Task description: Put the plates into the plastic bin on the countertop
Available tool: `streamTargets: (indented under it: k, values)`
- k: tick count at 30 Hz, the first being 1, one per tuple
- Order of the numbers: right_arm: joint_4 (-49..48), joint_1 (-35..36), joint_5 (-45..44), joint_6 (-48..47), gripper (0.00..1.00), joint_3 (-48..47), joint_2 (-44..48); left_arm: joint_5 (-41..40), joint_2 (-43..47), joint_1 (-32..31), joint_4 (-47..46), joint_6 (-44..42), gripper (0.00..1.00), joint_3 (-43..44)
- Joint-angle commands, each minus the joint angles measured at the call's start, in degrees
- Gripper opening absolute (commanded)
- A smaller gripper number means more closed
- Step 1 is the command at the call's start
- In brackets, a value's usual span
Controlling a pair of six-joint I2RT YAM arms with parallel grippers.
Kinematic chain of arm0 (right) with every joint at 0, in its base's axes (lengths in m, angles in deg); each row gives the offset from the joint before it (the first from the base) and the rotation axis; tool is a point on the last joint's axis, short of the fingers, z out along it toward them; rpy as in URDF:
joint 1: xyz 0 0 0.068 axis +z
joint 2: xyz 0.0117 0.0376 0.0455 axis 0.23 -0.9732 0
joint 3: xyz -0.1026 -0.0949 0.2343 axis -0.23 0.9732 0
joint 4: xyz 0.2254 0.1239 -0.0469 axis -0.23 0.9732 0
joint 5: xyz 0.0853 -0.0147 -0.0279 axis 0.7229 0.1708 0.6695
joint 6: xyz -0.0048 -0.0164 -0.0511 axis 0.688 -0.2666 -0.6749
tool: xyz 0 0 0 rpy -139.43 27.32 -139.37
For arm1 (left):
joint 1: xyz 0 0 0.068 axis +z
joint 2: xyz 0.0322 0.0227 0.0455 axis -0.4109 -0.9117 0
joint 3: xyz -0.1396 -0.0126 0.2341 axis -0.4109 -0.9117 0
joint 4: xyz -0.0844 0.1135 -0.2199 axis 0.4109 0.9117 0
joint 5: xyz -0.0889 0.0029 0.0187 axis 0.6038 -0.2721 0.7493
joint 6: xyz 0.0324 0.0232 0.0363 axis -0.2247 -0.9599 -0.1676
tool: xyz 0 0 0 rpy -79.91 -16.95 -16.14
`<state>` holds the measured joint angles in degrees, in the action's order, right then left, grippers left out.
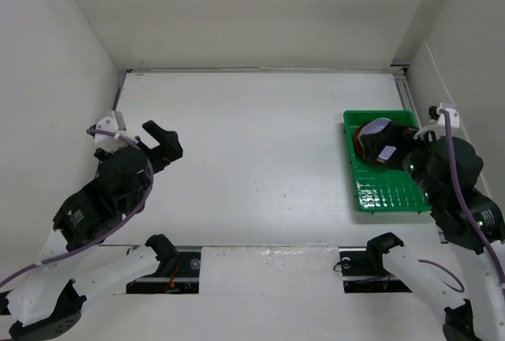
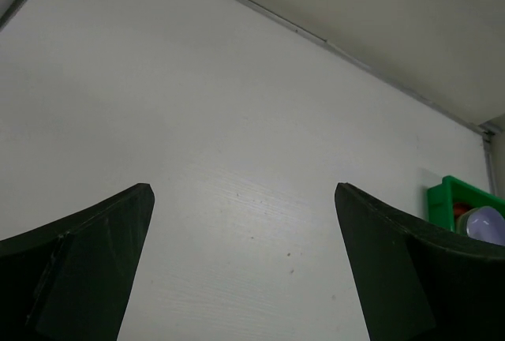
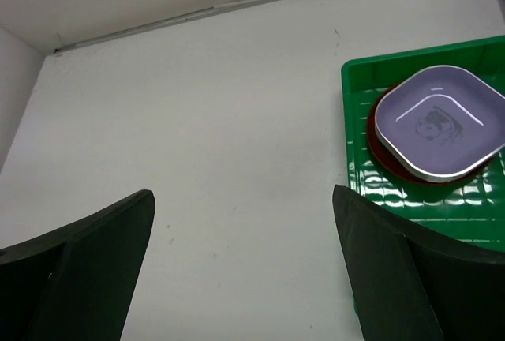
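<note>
while left claw (image 2: 243, 191), right claw (image 3: 243, 192) gape, bin (image 3: 410, 208) holds lavender dish (image 3: 438, 124) atop red plate (image 3: 373, 140).

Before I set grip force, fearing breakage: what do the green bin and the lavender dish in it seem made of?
The green bin looks like glossy moulded plastic: light glints off its gridded floor. The lavender dish is smooth with a soft sheen and pale rim, so melamine or glazed ceramic; I cannot tell which.

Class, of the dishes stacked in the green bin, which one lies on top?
The lavender rounded-square dish; the round red plate lies beneath it, only its edge showing.
</note>
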<state>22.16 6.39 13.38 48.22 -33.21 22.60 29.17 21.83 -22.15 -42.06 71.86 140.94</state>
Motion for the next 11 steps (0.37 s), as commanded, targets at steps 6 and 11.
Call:
streamTargets:
  k: [6, 11]
  values:
    - [10.2, 2.7, -0.2, -2.5, 1.0, -2.4, 7.7, -1.3, 7.0, 0.2, 3.9, -2.2, 1.0, -0.4]
    - [9.3, 2.7, 0.6, -2.5, 1.0, -1.9, 7.2, -1.8, 9.0, 0.2, 6.1, -0.3, 1.0, -1.0]
